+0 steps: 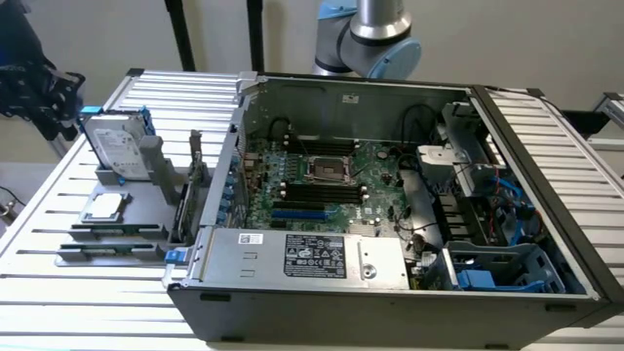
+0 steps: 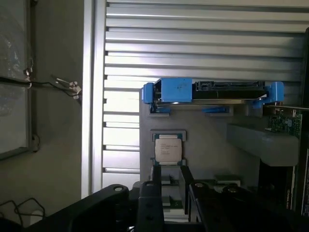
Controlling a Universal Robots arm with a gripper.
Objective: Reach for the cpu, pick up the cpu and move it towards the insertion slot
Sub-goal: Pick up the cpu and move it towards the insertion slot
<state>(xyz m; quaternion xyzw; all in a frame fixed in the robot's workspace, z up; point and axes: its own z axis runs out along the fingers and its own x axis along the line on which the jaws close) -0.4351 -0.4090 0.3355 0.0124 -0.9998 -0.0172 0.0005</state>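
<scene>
A slatted metal tabletop (image 1: 58,292) carries an open computer case (image 1: 390,307), and a pale wall stands behind it. The arm (image 1: 375,29) rises behind the case's far edge. Inside the case, the slot (image 1: 326,169) sits on the green board, silver-framed with a dark centre. Black memory slots (image 1: 322,191) lie just beside it. On the exterior view's left of the case, a grey fixture (image 1: 146,201) rests on the tabletop. A hard drive (image 1: 119,150) in a blue bracket stands upright at its far end. The cpu (image 2: 168,149) lies flat in a shallow holder on this fixture, near the drive and well apart from the slot, with the case wall between them. In the wrist view the dark fingers (image 2: 185,180) stand parted, with the grey fixture showing in the gap, and they hold nothing. The cpu lies well below their tips, in line with the gap and not touching them. Nothing lies between the fingers and the cpu.
</scene>
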